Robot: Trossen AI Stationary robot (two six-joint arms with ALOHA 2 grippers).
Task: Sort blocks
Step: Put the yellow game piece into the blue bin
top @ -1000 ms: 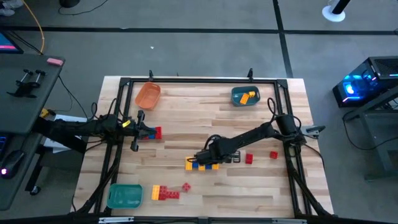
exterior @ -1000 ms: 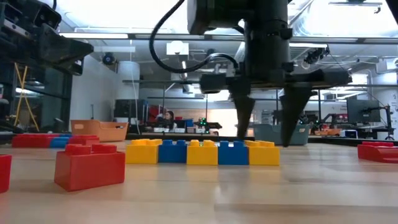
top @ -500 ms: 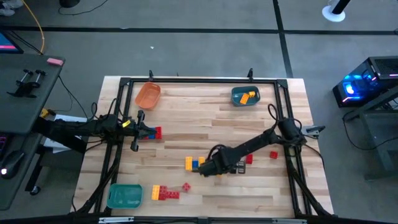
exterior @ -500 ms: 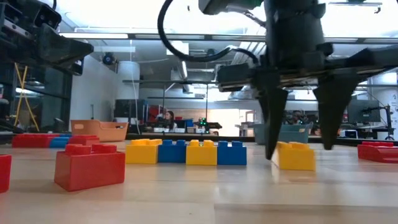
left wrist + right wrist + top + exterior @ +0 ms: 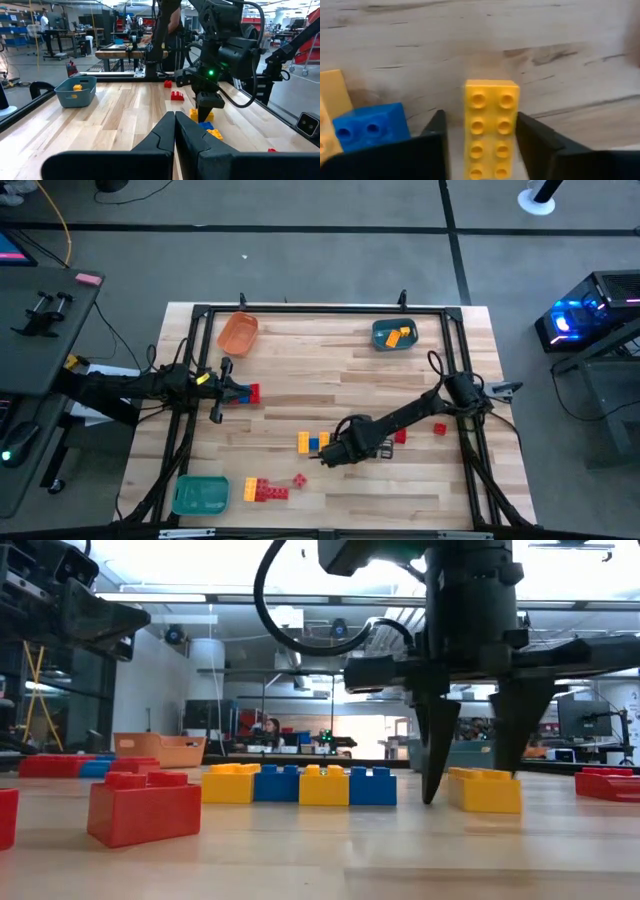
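R end effector: down at mid-counter, fingers spread to either side of a loose yellow studded plastic brick; narrow gaps both sides in wrist view, not pinching yet.
Yellow brick: flat on pale wood plank counter, just beside end of the brick row, apart from it.
Brick row: yellow-blue-yellow-blue studded plastic bricks joined in a line, mid-counter, beside R end effector.
L end effector: fingers pressed together, nothing between them; parked over counter's left side, near a small red-and-blue brick pair.
Red bricks, right: two small red plastic ones near R arm, well apart from the row.
Front cluster: yellow and red bricks beside green plastic tray at front-left corner.
Orange plastic tray: back-left corner.
Blue-grey plastic tray: back-right, yellow pieces inside.
Red brick, close: large in low view, near camera.
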